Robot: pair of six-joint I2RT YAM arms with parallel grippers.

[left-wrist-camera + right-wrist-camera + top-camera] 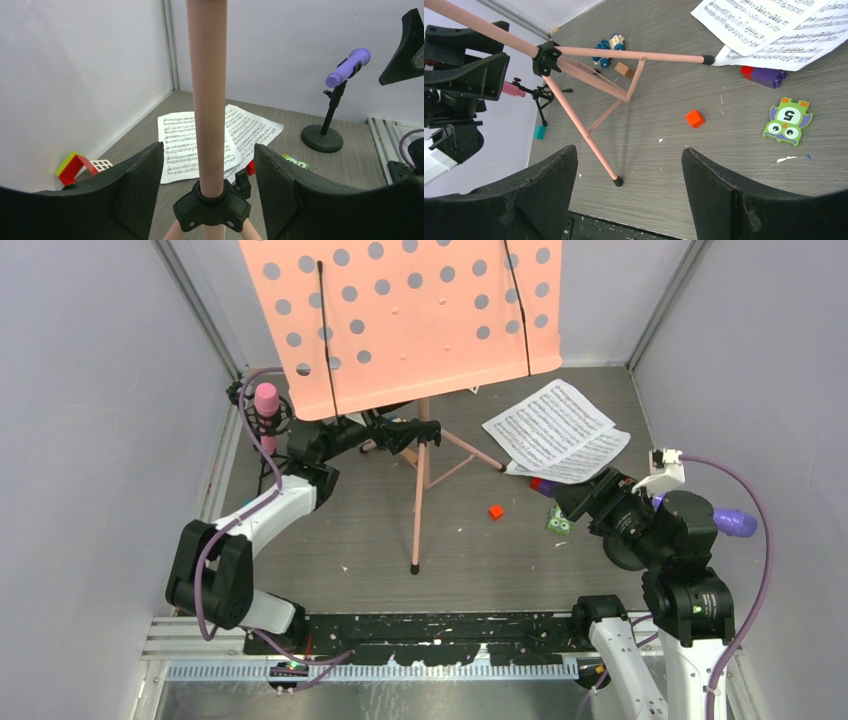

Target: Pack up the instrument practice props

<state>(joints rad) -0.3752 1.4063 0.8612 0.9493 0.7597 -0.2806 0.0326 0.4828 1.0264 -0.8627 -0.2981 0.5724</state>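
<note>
The pink perforated music rack [400,315] stands on its tripod legs [418,500] at the middle back. My left gripper [207,150] is open, its jaws on either side of the rack's pink pole [207,100] just above the black leg hub, with gaps on both sides. White sheet-music pages [555,430] lie on the table at the right back. The pink microphone [266,400] sits in its black mount at the far left. The purple microphone [348,66] stands on a black round-base mount [322,138] at the right. My right gripper [629,150] is open and empty above the table.
A red cube [495,511], a green owl tile [558,524] and purple and red blocks [766,76] lie near the pages. A blue toy car [606,45] lies behind the tripod and a teal block [540,132] by the pink microphone's mount. Grey walls enclose three sides.
</note>
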